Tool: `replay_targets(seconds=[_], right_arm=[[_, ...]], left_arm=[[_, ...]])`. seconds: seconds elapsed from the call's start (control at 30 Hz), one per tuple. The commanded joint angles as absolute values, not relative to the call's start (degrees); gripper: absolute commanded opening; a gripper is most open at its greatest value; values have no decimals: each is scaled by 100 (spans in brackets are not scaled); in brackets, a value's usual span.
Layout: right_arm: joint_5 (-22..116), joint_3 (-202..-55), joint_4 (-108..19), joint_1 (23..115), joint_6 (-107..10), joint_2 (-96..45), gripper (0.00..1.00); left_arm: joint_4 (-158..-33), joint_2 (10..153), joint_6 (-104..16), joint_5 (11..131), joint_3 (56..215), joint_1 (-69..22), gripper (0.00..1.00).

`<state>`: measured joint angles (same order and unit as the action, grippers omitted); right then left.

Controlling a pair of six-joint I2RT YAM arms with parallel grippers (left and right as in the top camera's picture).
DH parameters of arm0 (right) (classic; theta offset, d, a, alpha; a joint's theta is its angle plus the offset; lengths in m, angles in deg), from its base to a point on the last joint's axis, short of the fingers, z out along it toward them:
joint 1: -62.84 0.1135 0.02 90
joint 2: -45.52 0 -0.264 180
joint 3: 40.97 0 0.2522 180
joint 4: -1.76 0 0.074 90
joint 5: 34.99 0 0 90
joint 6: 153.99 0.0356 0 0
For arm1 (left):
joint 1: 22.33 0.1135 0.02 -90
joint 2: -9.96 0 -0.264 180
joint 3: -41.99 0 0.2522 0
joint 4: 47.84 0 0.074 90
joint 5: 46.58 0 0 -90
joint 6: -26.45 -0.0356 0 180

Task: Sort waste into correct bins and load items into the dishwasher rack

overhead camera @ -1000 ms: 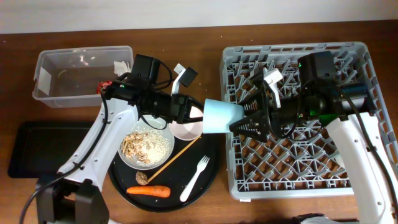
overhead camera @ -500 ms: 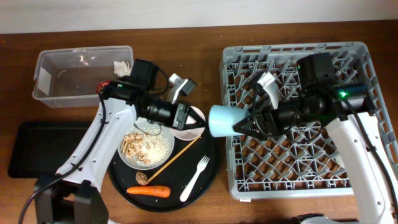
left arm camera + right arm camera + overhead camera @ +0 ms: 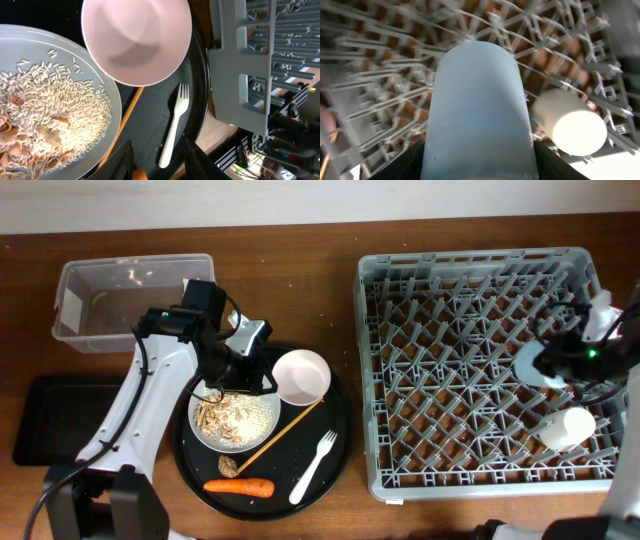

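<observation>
right wrist: right end effector (image 3: 477,167) grips light-blue cup (image 3: 477,110) over rack (image 3: 375,70).

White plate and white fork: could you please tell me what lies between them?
The thin wooden stick lies between the white plate and white fork, on the round black tray; the overhead view shows it.

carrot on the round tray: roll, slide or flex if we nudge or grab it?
The carrot looks stiff and rounded, so a sideways nudge would probably roll it, curving because it tapers. It lies loose on the smooth black tray, so it may also slide. Likely dense for its size.
</observation>
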<state>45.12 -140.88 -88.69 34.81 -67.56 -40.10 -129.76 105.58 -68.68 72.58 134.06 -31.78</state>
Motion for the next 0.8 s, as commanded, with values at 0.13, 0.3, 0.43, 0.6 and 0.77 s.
replay_targets(seconds=[0.13,0.3,0.43,0.6,0.77], right_arm=[[5486,-14154,-9026,3313,-6175,-4832,57],[5410,-14154,-9031,3313,-6175,-4910,98],[5235,-14154,-9028,3315,-6175,-4910,98],[3207,-14154,-9356,3319,-6564,-4910,98],[2413,-14154,-10064,3806,-7430,-4773,93]], left_arm=[[-12979,10485,-6896,7208,13441,-3178,33],[-12979,10485,-6898,7208,13441,-3180,33],[-12979,10485,-6898,7208,13441,-3178,34],[-12913,10485,-6898,7206,13441,-3180,39],[-12520,10488,-6706,7180,13439,-3180,47]])
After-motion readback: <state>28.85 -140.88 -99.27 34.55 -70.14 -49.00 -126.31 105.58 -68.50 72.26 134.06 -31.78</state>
